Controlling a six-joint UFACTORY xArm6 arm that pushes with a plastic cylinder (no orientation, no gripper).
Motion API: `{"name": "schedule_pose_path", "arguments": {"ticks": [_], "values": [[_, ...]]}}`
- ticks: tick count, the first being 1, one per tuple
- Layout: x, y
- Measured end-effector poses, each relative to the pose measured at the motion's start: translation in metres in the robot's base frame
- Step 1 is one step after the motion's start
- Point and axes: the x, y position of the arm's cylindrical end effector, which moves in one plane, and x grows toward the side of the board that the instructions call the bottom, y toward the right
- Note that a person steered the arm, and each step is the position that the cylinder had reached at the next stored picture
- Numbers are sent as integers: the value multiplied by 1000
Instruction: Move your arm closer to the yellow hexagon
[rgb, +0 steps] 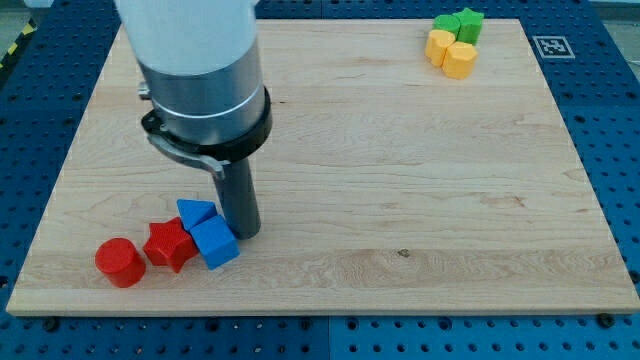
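Note:
The yellow hexagon lies near the view's top right corner of the wooden board, touching a yellow block of rounded shape just above-left of it. My tip is far from it, at the view's lower left, touching or almost touching the right side of a blue cube and a blue triangular block. The arm's large grey body rises above the rod and hides part of the board's upper left.
A green star block and another green block sit above the yellow pair. A red star block and a red cylinder lie left of the blue cube. A printed marker sits beyond the board's top right edge.

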Motion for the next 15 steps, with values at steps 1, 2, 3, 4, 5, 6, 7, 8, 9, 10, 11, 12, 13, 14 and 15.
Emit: {"name": "schedule_pose_path", "arguments": {"ticks": [1, 2, 3, 4, 5, 6, 7, 8, 9, 10, 11, 12, 13, 14, 15], "values": [[0, -5], [0, -6], [0, -6], [0, -6], [-17, 22], [-58, 85], [-84, 137], [-84, 138], [-84, 138], [-98, 138], [-113, 147], [-137, 210], [-164, 285], [-174, 351], [-213, 366]]}}
